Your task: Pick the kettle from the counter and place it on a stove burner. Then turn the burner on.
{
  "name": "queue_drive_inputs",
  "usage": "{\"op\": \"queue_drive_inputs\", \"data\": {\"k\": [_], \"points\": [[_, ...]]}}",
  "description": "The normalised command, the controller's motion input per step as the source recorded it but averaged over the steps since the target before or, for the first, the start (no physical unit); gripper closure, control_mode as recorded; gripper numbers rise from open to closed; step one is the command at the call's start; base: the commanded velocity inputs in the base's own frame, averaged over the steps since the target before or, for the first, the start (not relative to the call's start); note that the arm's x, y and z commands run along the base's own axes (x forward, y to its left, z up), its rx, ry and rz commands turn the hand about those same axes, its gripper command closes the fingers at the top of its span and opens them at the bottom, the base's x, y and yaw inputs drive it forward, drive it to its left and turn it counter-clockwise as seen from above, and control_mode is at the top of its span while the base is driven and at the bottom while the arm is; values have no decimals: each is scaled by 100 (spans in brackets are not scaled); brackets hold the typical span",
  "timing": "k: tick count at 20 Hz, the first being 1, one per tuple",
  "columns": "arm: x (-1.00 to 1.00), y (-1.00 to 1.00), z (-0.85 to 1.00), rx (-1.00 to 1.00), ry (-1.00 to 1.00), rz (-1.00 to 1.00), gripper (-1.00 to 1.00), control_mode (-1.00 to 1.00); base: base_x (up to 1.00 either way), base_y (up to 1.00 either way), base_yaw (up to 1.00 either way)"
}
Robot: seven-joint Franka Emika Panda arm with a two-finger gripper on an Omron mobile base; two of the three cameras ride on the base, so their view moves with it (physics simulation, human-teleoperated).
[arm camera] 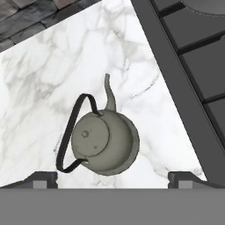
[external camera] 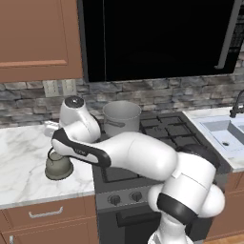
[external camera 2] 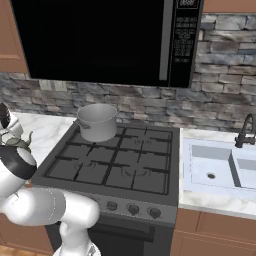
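The broad white marble tabletop [arm camera: 66,66] with grey veins spreads under me, and its pale front edge shows in the left base view. Beside it sits the black multi-burner cooktop [external camera 2: 120,160] with cast-iron grates, and on its far left stove burner stands a large straight-sided steel pot [external camera 2: 97,121]. The small squat grey-green metal kettle [arm camera: 104,141] stands upright on the marble, near the cooktop's edge but apart from it; its thin black wire handle [arm camera: 70,132] stands up in an arch over the lid and its slender spout points away from my hand. My pincer [arm camera: 112,178] hangs directly above the kettle with its two dark fingertips [arm camera: 41,178] spread wide, one on each side, touching nothing and grasping nothing.
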Motion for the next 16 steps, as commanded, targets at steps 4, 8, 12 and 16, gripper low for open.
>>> {"op": "queue_drive_inputs", "data": {"k": [4,8,12,16], "points": [[8,10,0,0,2,0,-100,-100,0,0,0],[4,6,0,0,2,0,-100,-100,0,0,0],[0,0,0,0,1,0,-100,-100,0,0,0],[3,0,-6,0,0,0,-100,-100,0,0,0]]}}
